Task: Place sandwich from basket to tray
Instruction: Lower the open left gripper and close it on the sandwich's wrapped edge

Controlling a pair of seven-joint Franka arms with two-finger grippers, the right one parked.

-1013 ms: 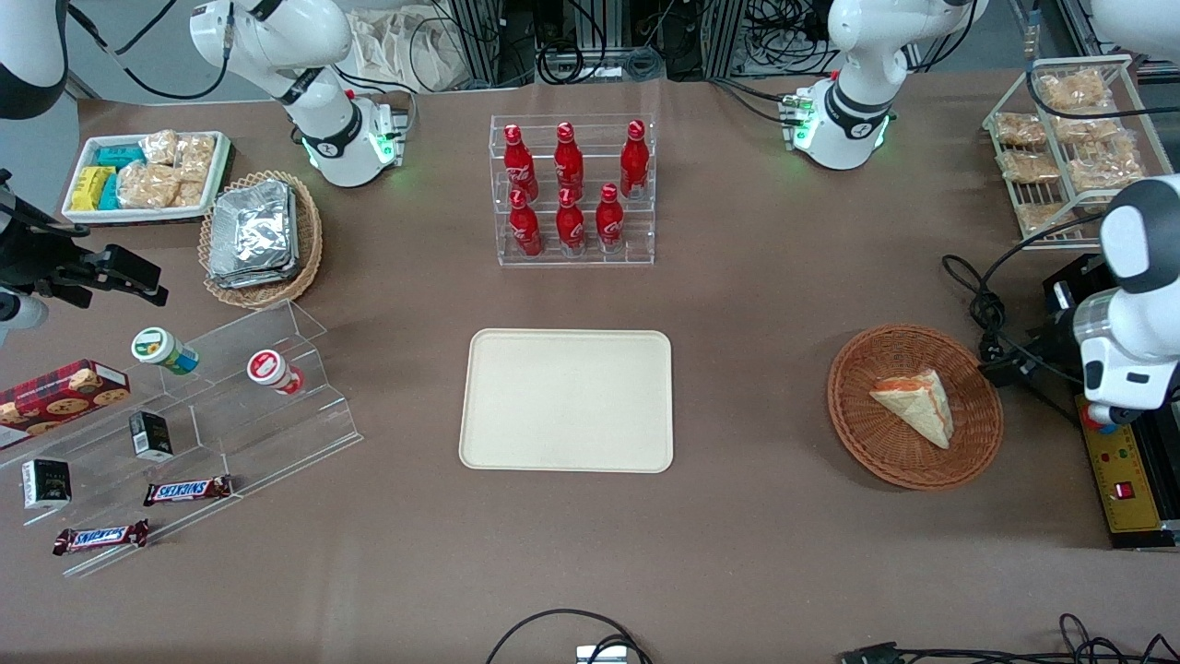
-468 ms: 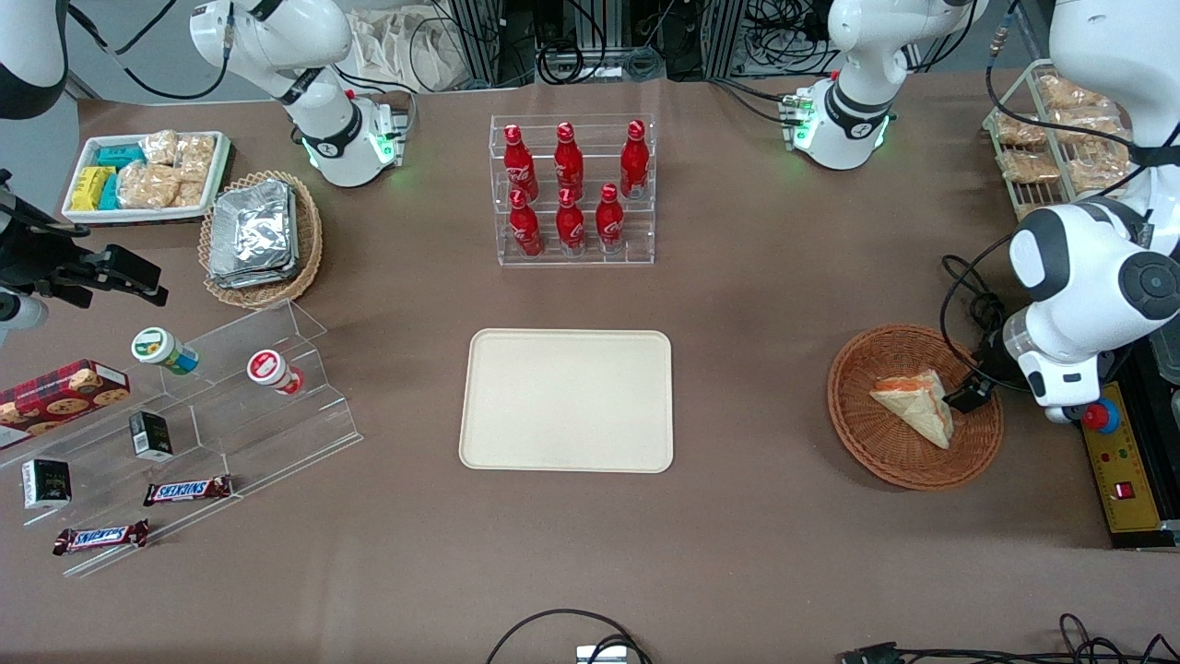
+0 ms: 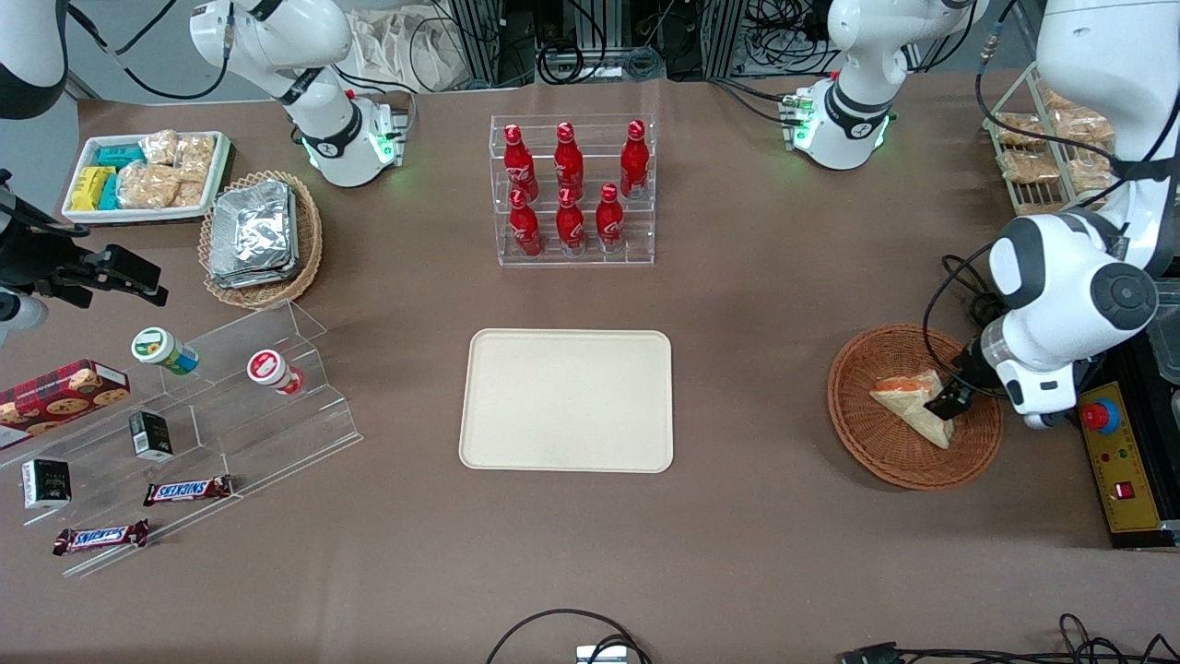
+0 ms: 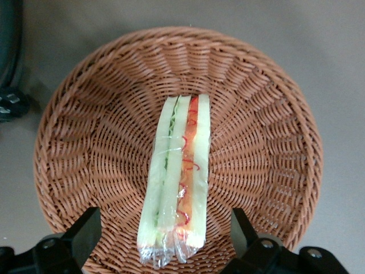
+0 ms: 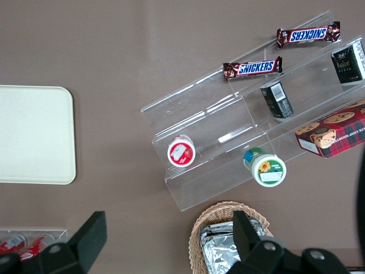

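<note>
Front view, gripper: the gripper (image 3: 949, 404) hangs over the basket (image 3: 867, 443), above the edge of the sandwich (image 3: 908, 406) that faces the working arm's end of the table.
Left wrist view, gripper: the gripper (image 4: 165, 240) looks straight down into the basket (image 4: 262, 131); its two dark fingers (image 4: 85, 231) stand spread wide, one on each side of the sandwich (image 4: 177, 182), with wicker visible between each finger and the bread. Nothing is held.
Sandwich position: lies on the woven floor of the basket, roughly centred. The filling edge faces up toward the wrist camera, showing a green strip beside a red-orange strip between pale bread layers. A clear wrap is gathered at the end nearest the fingers.
Basket position: stands on the brown table toward the working arm's end, well apart from the tray (image 3: 566, 400).
Tray position: lies flat at the middle of the table, nearer to the front camera than the bottle rack (image 3: 572, 190). It also shows in the right wrist view (image 5: 34, 134).
Bottle rack: clear tiered stand holding six red bottles upright.
Parked arm's end of the table: a tan basket of foil packets (image 3: 260, 236), a white snack tray (image 3: 143, 175) and a clear stepped display (image 3: 203, 415) with small goods.
</note>
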